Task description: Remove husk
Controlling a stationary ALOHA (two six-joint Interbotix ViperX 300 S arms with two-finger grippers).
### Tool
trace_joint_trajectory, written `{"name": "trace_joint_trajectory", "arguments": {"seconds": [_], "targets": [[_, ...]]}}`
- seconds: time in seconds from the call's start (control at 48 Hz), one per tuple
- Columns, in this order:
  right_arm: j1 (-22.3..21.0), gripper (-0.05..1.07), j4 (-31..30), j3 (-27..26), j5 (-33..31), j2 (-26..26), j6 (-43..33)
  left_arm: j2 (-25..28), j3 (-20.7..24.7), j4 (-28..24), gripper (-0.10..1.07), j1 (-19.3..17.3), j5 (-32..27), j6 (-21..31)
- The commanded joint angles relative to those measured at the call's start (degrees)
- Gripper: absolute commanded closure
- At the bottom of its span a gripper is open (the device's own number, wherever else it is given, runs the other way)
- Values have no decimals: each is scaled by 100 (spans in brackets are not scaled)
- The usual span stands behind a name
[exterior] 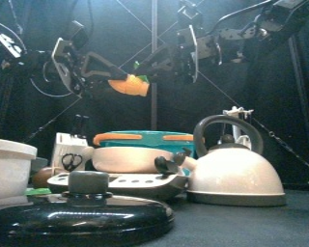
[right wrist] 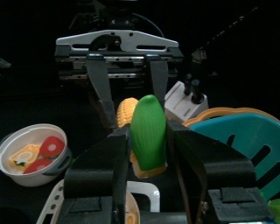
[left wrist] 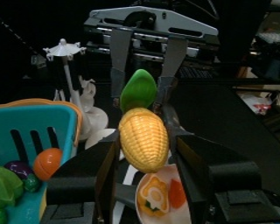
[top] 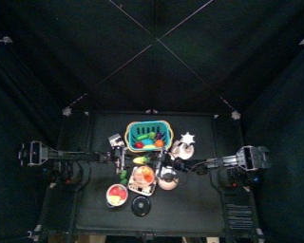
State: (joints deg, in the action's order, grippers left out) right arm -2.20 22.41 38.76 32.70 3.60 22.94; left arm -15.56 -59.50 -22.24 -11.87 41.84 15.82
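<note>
In front of the teal basket, the left gripper is clamping the corn while the right gripper is grasping its green husk (barely). A shallow pinch risks slipping off before peeling.

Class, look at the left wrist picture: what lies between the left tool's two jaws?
The corn cob. It sits between the left tool's jaws, while its green husk points toward the right tool opposite.

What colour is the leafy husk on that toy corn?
Green husk against yellow corn; it shows best in the right wrist view.
</note>
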Motion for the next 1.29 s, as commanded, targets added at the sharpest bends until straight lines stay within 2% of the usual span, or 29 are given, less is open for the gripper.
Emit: {"name": "trace_joint_trajectory", "arguments": {"seconds": [0.0, 0.521, 0.792, 1.271], "targets": [[-53, 67, 18, -44, 123, 246, 0, -35, 53, -26, 38, 18, 35, -9], [-53, 67, 18, 26, 281, 352, 9, -44, 9, -18, 38, 9, 35, -9], [-9, 67, -132, 114, 334, 387, -9, -404, -316, -9, 38, -290, 35, 0], [9, 67, -158, 70, 334, 237, -9, -703, -589, 79, 38, -501, 35, 0]]}}
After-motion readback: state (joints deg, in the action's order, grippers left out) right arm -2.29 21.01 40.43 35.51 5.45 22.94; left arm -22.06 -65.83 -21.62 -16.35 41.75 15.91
